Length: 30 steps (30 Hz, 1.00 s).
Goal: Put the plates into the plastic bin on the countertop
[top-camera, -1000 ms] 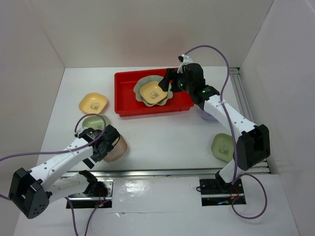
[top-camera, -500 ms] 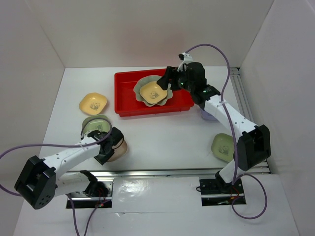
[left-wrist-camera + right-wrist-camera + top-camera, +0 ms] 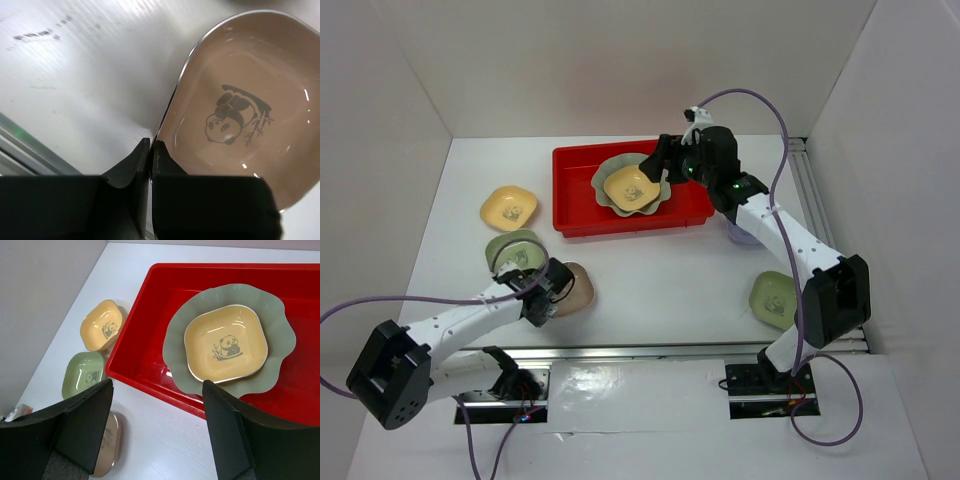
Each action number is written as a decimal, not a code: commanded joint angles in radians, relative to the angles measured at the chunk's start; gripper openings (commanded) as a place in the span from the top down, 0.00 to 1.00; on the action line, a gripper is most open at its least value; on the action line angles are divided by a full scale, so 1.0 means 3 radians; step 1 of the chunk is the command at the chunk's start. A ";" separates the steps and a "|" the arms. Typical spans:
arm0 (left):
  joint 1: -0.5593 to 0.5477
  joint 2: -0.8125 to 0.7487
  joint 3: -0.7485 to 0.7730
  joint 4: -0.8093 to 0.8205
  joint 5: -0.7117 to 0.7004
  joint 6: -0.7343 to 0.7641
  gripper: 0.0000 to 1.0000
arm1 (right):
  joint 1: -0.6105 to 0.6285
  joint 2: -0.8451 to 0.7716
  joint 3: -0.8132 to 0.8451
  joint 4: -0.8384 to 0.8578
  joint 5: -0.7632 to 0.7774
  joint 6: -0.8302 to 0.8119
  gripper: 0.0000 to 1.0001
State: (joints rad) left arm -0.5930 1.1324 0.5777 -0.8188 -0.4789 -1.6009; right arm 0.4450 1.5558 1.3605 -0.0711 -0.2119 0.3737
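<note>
Surface: flat white countertop (image 3: 650, 270), white walls around it.
Back centre: shallow bright red plastic bin (image 3: 578, 195).
Left: yellow rounded-square dish (image 3: 509, 208); nearer, light green rounded-square dish (image 3: 510, 248).
Front left: pink rounded-square dish (image 3: 575, 288), just beside the light green one.
Right: second light green dish (image 3: 773, 298); lavender dish (image 3: 742, 236), mostly hidden.

Bare bin (image 3: 573, 192) floor beside stacked plates (image 3: 632, 187)

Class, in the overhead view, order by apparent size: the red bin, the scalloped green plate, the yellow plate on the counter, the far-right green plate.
1. red bin
2. scalloped green plate
3. yellow plate on the counter and far-right green plate look alike; tie.
</note>
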 commanded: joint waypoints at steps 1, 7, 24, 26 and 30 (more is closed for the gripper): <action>-0.0191 -0.0011 -0.0024 -0.0160 0.0282 0.0254 1.00 | -0.0016 -0.0165 -0.0020 0.0114 0.0052 0.0007 0.21; -0.0830 -0.0379 0.0277 -0.0180 0.0282 0.0166 1.00 | -0.0046 -0.0165 0.0163 0.0018 0.0113 0.0038 0.21; -0.0836 0.1154 0.2849 -0.0584 -0.0689 0.1143 1.00 | -0.0410 -0.1069 0.0338 -0.0437 0.0997 0.0043 0.21; -0.0622 0.1393 0.3058 -0.0436 -0.0653 0.1291 1.00 | -0.0410 -0.1203 0.0338 -0.0473 0.1049 0.0043 0.21; -0.0228 0.1726 0.3279 -0.0003 -0.0369 0.1470 1.00 | -0.0440 -0.1315 0.0338 -0.0540 0.1044 0.0043 0.21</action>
State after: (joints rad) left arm -0.7269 1.6073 1.4952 -0.9276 -0.6186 -1.2327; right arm 0.3180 1.1786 1.4273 -0.2008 0.0685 0.3817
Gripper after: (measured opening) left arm 0.149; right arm 0.790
